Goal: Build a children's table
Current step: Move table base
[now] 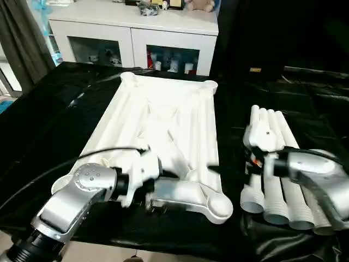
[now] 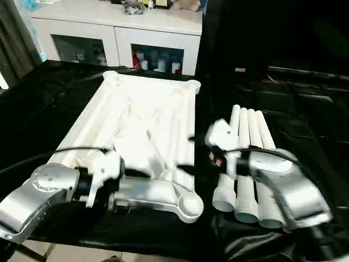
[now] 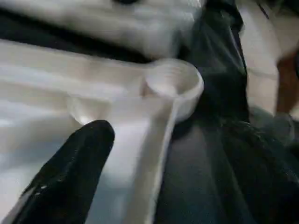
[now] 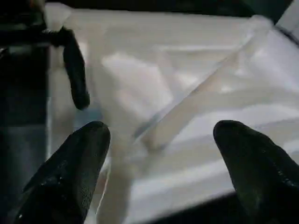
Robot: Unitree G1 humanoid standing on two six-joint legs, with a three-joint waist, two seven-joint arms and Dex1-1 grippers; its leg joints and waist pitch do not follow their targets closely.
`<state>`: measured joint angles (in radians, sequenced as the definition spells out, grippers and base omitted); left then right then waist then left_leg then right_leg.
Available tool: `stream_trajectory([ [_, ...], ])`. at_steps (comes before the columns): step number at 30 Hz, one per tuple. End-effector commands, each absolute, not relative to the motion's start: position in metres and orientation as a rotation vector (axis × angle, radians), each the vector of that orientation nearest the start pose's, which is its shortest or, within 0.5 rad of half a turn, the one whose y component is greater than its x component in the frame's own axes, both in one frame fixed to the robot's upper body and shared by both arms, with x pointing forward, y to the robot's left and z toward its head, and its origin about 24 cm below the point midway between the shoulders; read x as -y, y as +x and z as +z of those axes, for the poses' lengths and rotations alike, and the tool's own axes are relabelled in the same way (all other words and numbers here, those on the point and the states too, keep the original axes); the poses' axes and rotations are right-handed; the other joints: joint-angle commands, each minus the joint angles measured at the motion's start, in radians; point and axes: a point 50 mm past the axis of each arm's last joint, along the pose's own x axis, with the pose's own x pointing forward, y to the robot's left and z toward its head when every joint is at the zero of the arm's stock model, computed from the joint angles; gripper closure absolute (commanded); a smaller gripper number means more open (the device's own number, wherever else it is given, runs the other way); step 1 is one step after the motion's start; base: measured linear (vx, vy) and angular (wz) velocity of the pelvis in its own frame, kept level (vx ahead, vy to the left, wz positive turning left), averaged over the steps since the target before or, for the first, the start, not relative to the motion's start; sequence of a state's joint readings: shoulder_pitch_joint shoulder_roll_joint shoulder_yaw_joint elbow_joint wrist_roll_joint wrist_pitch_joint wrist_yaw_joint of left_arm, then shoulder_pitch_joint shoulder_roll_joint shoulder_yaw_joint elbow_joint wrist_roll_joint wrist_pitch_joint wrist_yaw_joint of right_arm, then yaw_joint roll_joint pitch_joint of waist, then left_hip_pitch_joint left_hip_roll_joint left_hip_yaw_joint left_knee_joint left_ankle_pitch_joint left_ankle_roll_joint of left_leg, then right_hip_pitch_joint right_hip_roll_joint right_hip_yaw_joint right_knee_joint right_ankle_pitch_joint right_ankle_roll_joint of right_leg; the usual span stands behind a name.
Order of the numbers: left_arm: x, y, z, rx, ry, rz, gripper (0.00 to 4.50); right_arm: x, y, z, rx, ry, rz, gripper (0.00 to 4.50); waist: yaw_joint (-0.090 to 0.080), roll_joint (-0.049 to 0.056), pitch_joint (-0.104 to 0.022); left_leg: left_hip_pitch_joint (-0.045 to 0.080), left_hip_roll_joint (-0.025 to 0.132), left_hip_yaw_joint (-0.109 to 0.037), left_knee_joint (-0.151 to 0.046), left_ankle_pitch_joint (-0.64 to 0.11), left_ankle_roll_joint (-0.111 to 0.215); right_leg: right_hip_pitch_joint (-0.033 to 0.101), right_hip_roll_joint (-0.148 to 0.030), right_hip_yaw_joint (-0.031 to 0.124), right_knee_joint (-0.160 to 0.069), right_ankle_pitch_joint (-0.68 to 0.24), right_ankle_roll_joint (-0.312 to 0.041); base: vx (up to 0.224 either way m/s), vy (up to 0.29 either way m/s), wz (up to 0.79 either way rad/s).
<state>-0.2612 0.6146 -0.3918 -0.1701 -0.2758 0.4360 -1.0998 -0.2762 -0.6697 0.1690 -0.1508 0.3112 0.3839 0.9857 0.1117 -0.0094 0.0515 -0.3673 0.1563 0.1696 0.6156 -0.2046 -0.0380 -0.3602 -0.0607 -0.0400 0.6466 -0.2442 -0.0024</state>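
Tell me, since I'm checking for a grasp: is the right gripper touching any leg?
Apart. The right wrist view shows the right gripper open over the tabletop, holding nothing; the legs lie beside it.

left claw: spread, pointing inward | right claw: spread, pointing inward

Both forearms are silver metal casings with rounded, dome-like joint housings; the left forearm shows small screws ringed on its round cap and ends in a black ribbed cuff. A thin black cable loops over it. The right forearm carries white wrist parts with a red-orange wire. Each tool has glossy black, tapered, round-tipped fingers.
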Motion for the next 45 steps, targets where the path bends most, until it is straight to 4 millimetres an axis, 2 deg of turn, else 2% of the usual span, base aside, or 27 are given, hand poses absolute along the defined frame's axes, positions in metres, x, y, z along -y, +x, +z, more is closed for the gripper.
stream_trajectory([
  [1, -0.123, 0.233, 0.074, -0.484, 0.365, -1.491, 0.62, 0.170, 0.254, 0.110, -0.302, -0.386, 1.227, 0.52, -0.001, -0.002, -0.043, 0.014, 0.078, -0.035, -0.099, -0.236, -0.010, 0.020, -0.094, 0.056, -0.100, -0.273, -0.160, 0.000, 0.000, 0.00],
  [4, -0.122, 0.235, 0.068, -0.517, 0.418, -1.462, 0.81, 0.171, 0.244, 0.107, -0.356, -0.399, 1.284, 0.52, 0.002, 0.000, -0.046, 0.014, 0.077, -0.032, -0.093, -0.210, 0.006, 0.019, -0.093, 0.057, -0.095, -0.209, -0.176, 0.000, 0.000, 0.00],
  [7, -0.120, 0.242, 0.065, -0.499, 0.460, -1.394, 1.06, 0.172, 0.239, 0.106, -0.379, -0.403, 1.312, 0.52, 0.002, 0.003, -0.052, 0.009, 0.078, -0.032, -0.086, -0.144, 0.028, 0.023, -0.091, 0.053, -0.085, -0.087, -0.207, 0.000, 0.000, 0.00],
  [9, -0.118, 0.246, 0.065, -0.495, 0.449, -1.367, 1.16, 0.172, 0.236, 0.104, -0.398, -0.411, 1.330, 0.52, 0.002, 0.003, -0.052, 0.008, 0.077, -0.030, -0.084, -0.148, 0.032, 0.025, -0.091, 0.053, -0.085, -0.065, -0.222, 0.000, 0.000, 0.00],
  [12, -0.118, 0.247, 0.065, -0.504, 0.461, -1.360, 1.38, 0.174, 0.233, 0.101, -0.423, -0.433, 1.345, 0.52, 0.003, 0.002, -0.052, 0.009, 0.078, -0.031, -0.084, -0.153, 0.039, 0.025, -0.092, 0.052, -0.085, -0.063, -0.229, 0.000, 0.000, 0.00],
  [13, -0.118, 0.246, 0.064, -0.519, 0.463, -1.362, 1.60, 0.174, 0.232, 0.100, -0.431, -0.437, 1.340, 0.52, 0.003, 0.007, -0.051, 0.009, 0.079, -0.032, -0.085, -0.159, 0.038, 0.025, -0.093, 0.052, -0.086, -0.072, -0.231, 0.000, 0.000, 0.00],
  [16, -0.118, 0.243, 0.062, -0.550, 0.459, -1.379, 1.71, 0.174, 0.230, 0.099, -0.440, -0.440, 1.343, 0.52, 0.001, 0.005, -0.049, 0.011, 0.079, -0.031, -0.086, -0.182, 0.032, 0.024, -0.093, 0.054, -0.090, -0.109, -0.232, 0.000, 0.000, 0.00],
  [18, -0.118, 0.242, 0.061, -0.558, 0.459, -1.387, 2.02, 0.175, 0.230, 0.099, -0.441, -0.440, 1.338, 0.52, 0.002, 0.007, -0.047, 0.012, 0.079, -0.031, -0.087, -0.195, 0.028, 0.022, -0.094, 0.055, -0.093, -0.137, -0.231, 0.000, 0.000, 0.00],
  [21, -0.117, 0.240, 0.061, -0.566, 0.435, -1.400, 2.16, 0.175, 0.230, 0.098, -0.442, -0.447, 1.334, 0.52, 0.002, 0.009, -0.046, 0.014, 0.080, -0.032, -0.089, -0.214, 0.019, 0.021, -0.094, 0.055, -0.095, -0.167, -0.225, 0.000, 0.000, 0.00],
  [23, -0.116, 0.238, 0.062, -0.571, 0.420, -1.417, 2.47, 0.175, 0.229, 0.098, -0.447, -0.446, 1.335, 0.52, 0.002, 0.008, -0.046, 0.013, 0.081, -0.033, -0.090, -0.219, 0.016, 0.021, -0.094, 0.055, -0.094, -0.166, -0.226, 0.000, 0.000, 0.00],
  [26, -0.116, 0.238, 0.062, -0.574, 0.422, -1.411, 2.58, 0.176, 0.228, 0.098, -0.451, -0.448, 1.337, 0.52, 0.002, 0.008, -0.046, 0.013, 0.080, -0.033, -0.089, -0.207, 0.019, 0.022, -0.093, 0.055, -0.093, -0.145, -0.229, 0.000, 0.000, 0.00],
  [29, -0.115, 0.239, 0.063, -0.578, 0.403, -1.407, 2.98, 0.175, 0.229, 0.097, -0.450, -0.463, 1.329, 0.52, 0.002, 0.009, -0.047, 0.011, 0.079, -0.032, -0.088, -0.198, 0.023, 0.023, -0.093, 0.055, -0.092, -0.132, -0.231, 0.000, 0.000, 0.00],
  [31, -0.116, 0.239, 0.062, -0.583, 0.405, -1.406, 3.01, 0.175, 0.230, 0.097, -0.448, -0.465, 1.324, 0.52, 0.001, 0.010, -0.047, 0.011, 0.079, -0.032, -0.088, -0.197, 0.022, 0.023, -0.093, 0.055, -0.092, -0.130, -0.231, 0.000, 0.000, 0.00],
  [32, -0.116, 0.239, 0.062, -0.585, 0.407, -1.406, 3.34, 0.175, 0.231, 0.096, -0.448, -0.466, 1.323, 0.52, 0.001, 0.010, -0.047, 0.012, 0.079, -0.032, -0.088, -0.197, 0.024, 0.022, -0.093, 0.055, -0.092, -0.126, -0.232, 0.000, 0.000, 0.00],
  [33, -0.116, 0.239, 0.061, -0.593, 0.414, -1.402, 3.34, 0.175, 0.231, 0.096, -0.449, -0.468, 1.325, 0.52, 0.002, 0.012, -0.047, 0.012, 0.080, -0.033, -0.088, -0.199, 0.023, 0.022, -0.093, 0.055, -0.092, -0.127, -0.233, 0.000, 0.000, 0.00],
  [36, -0.117, 0.239, 0.059, -0.604, 0.422, -1.395, 3.47, 0.175, 0.231, 0.097, -0.450, -0.474, 1.328, 0.52, 0.001, 0.009, -0.046, 0.012, 0.080, -0.032, -0.089, -0.207, 0.023, 0.022, -0.093, 0.055, -0.093, -0.141, -0.231, 0.000, 0.000, 0.00],
  [40, -0.119, 0.239, 0.054, -0.620, 0.438, -1.382, 3.93, 0.174, 0.232, 0.098, -0.447, -0.486, 1.331, 0.52, 0.000, 0.011, -0.046, 0.013, 0.080, -0.033, -0.089, -0.206, 0.023, 0.022, -0.093, 0.055, -0.093, -0.147, -0.227, 0.000, 0.000, 0.00],
  [42, -0.120, 0.240, 0.053, -0.623, 0.446, -1.373, 4.14, 0.174, 0.234, 0.097, -0.445, -0.493, 1.332, 0.52, -0.002, 0.004, -0.047, 0.011, 0.081, -0.033, -0.089, -0.198, 0.024, 0.024, -0.093, 0.055, -0.093, -0.138, -0.227, 0.000, 0.000, 0.00],
  [44, -0.121, 0.243, 0.053, -0.622, 0.447, -1.353, 4.29, 0.172, 0.235, 0.098, -0.436, -0.492, 1.326, 0.52, -0.004, 0.008, -0.047, 0.011, 0.081, -0.033, -0.089, -0.193, 0.025, 0.023, -0.094, 0.055, -0.091, -0.129, -0.229, 0.000, 0.000, 0.00],
  [45, -0.122, 0.244, 0.053, -0.620, 0.451, -1.340, 4.29, 0.172, 0.236, 0.098, -0.429, -0.488, 1.322, 0.52, -0.005, 0.004, -0.047, 0.010, 0.079, -0.032, -0.087, -0.189, 0.029, 0.024, -0.094, 0.055, -0.092, -0.129, -0.231, 0.000, 0.000, 0.00],
])
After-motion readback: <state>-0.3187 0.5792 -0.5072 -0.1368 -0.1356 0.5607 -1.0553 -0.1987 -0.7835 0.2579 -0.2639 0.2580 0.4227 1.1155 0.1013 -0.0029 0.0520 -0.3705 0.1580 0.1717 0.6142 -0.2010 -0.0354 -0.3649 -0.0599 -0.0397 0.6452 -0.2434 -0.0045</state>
